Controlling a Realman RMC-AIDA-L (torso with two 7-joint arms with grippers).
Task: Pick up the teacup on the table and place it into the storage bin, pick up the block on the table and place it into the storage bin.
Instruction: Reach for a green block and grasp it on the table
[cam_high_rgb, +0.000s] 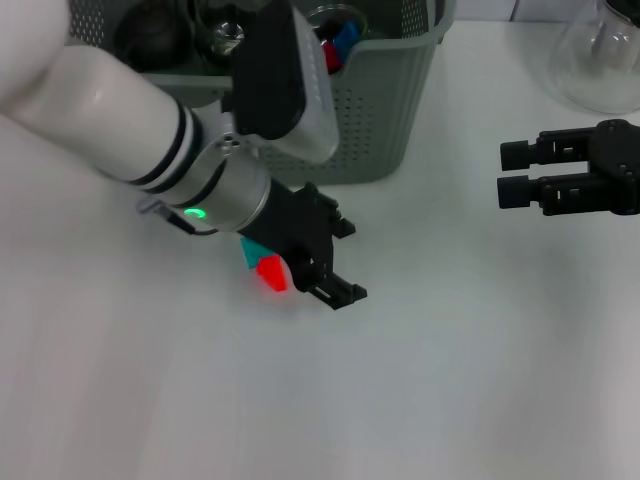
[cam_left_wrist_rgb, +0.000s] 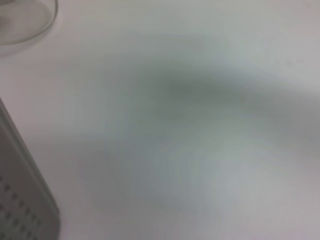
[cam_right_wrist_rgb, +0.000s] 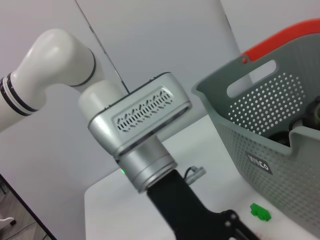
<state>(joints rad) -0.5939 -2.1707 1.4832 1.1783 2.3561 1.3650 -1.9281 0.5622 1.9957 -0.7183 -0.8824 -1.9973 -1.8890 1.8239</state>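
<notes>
**Left arm low over the block, right arm waiting**

The left end effector (cam_high_rgb: 318, 262) hangs low over the white table (cam_high_rgb: 450, 380), just in front of the storage bin (cam_high_rgb: 385, 110). Its black fingers are spread, and the red-and-teal block (cam_high_rgb: 267, 268) lies on the table right beside them, partly hidden under the wrist; I cannot tell whether they touch it. The bin sits at the far edge with dark items and something red and blue inside. The right end effector (cam_high_rgb: 512, 172) hovers well off to the right, fingers slightly apart and empty, near a clear glass flask (cam_high_rgb: 600, 60).
</notes>
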